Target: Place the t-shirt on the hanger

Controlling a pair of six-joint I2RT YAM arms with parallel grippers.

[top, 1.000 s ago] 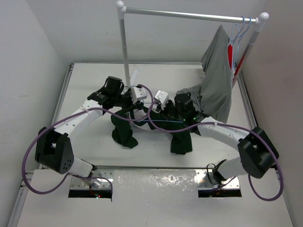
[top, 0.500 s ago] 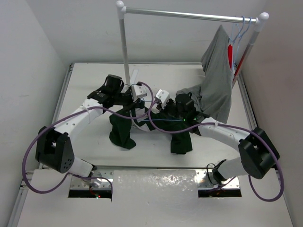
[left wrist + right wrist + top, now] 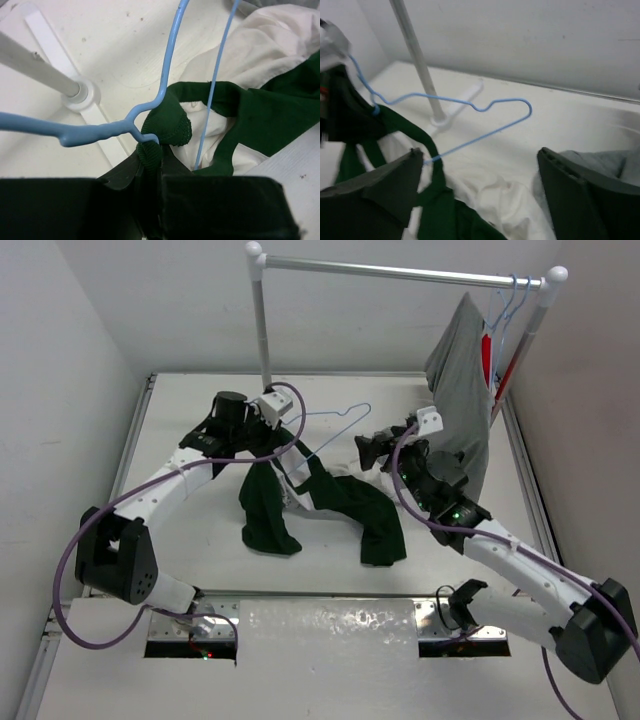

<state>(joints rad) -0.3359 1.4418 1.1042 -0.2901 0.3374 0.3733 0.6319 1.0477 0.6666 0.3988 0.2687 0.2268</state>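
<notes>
The left tool (image 3: 288,445) is closed tight on the dark green collar band of the t-shirt (image 3: 345,502), lifting that part off the table (image 3: 190,530). In the left wrist view the band bunches between the fingers (image 3: 125,175). The bend below the hook of the light-blue hanger (image 3: 338,422) runs into the same pinch, but whether the wire itself is gripped cannot be told. One hanger arm passes through the neck opening, while the rest of the frame sticks out above the cloth, tilted towards the right tool (image 3: 372,445).

That tool hangs just beside the hanger's far end with its jaws wide apart and nothing between them. The shirt's white body and green sleeves trail down onto the table between the two arms. A grey garment (image 3: 458,390) hangs on the rack (image 3: 262,330) behind.
</notes>
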